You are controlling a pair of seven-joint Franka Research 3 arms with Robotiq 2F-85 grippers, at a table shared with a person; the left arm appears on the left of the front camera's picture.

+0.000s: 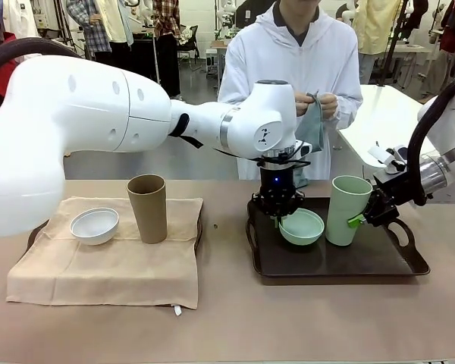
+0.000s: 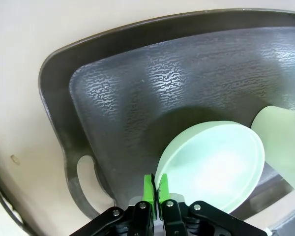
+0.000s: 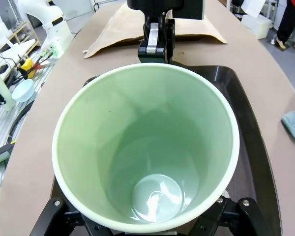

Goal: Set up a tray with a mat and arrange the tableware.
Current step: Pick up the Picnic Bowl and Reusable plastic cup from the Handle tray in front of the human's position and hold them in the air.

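Jaws: left gripper [image 2: 156,191] pinched tight on mint green bowl [image 2: 211,162] rim, its 9 o'clock. Right gripper [image 1: 358,220] spread wide around mint green cup [image 1: 347,205] from 4 o'clock, grip unclear. Bowl at cup's 9 o'clock, both on dark tray [image 1: 334,264].

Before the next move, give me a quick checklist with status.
1. Left gripper shut on mint green bowl rim: ok.
2. Bowl inside dark tray: ok.
3. Right gripper holding mint green cup: cannot tell.
4. Gap between cup and bowl: cannot tell.
5. Tray lined: not ok, bare.
6. Person's hands away from tray: ok, up holding grey cloth.
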